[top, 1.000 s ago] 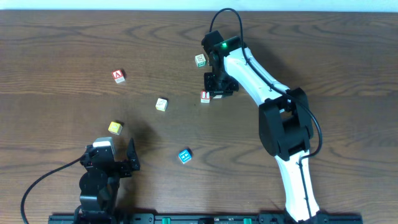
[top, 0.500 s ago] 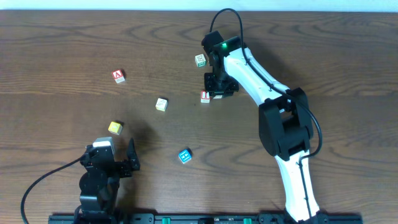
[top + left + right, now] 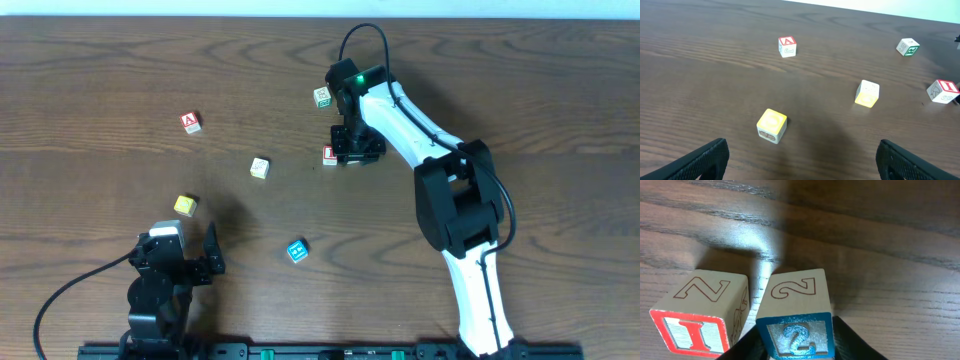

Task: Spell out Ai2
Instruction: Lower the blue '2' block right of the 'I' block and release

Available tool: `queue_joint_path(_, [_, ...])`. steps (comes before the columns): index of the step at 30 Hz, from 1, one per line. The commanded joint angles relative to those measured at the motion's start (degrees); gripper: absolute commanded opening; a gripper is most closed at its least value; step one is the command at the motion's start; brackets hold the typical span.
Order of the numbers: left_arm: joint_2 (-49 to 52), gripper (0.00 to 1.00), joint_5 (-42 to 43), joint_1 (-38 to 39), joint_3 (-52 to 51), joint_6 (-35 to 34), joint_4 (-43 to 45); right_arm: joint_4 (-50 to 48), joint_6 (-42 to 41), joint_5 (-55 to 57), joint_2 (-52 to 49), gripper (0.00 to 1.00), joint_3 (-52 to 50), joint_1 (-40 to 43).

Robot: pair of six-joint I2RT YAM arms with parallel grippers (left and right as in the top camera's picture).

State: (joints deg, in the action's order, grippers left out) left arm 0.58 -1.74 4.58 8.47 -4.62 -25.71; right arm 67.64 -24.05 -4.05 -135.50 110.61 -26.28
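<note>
My right gripper (image 3: 352, 148) is opening around the blue "2" block (image 3: 796, 315), letting go of it on the table right beside the red "I" block (image 3: 700, 316), which also shows in the overhead view (image 3: 330, 155) and the left wrist view (image 3: 943, 90). The red "A" block (image 3: 190, 122) lies far to the left, seen too in the left wrist view (image 3: 787, 46). My left gripper (image 3: 800, 160) is open and empty near the front edge, in front of a yellow block (image 3: 772, 125).
A green-marked block (image 3: 322, 97) sits behind the right gripper. A cream and yellow block (image 3: 260, 168) lies mid-table, a yellow block (image 3: 185, 205) near the left arm, a blue block (image 3: 297, 250) toward the front.
My right gripper has come down and a little toward the front with the "2" block, settling next to the "I" block. The left arm has not moved.
</note>
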Motion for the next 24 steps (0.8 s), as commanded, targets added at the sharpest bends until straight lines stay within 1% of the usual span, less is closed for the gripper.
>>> queue_joint_path(1, [-0.3, 0.95, -0.5, -0.2, -1.1, 0.4, -0.2, -0.5, -0.8, 0.8, -0.3, 0.39, -0.3, -0.4])
queue_joint_path(2, [-0.3, 0.95, -0.5, -0.2, -1.1, 0.4, -0.2, -0.7, -0.7, 0.7, -0.3, 0.41, -0.3, -0.4])
queue_joint_path(4, [-0.3, 0.95, -0.5, -0.2, -1.1, 0.4, -0.2, -1.2, -0.7, 0.7, -0.3, 0.44, -0.3, -0.4])
queue_joint_path(6, [-0.3, 0.95, -0.5, -0.2, -1.1, 0.4, -0.2, -1.7, -0.7, 0.7, -0.3, 0.5, -0.2, -0.4])
queue_joint_path(9, [-0.3, 0.96, -0.5, -0.2, -1.1, 0.4, -0.2, -2.5, -0.7, 0.8, -0.3, 0.55, -0.2, -0.3])
queue_joint_path(24, [-0.3, 0.95, -0.5, -0.2, -1.1, 0.4, -0.2, -5.3, -0.8, 0.8, -0.3, 0.56, 0.0, 3.0])
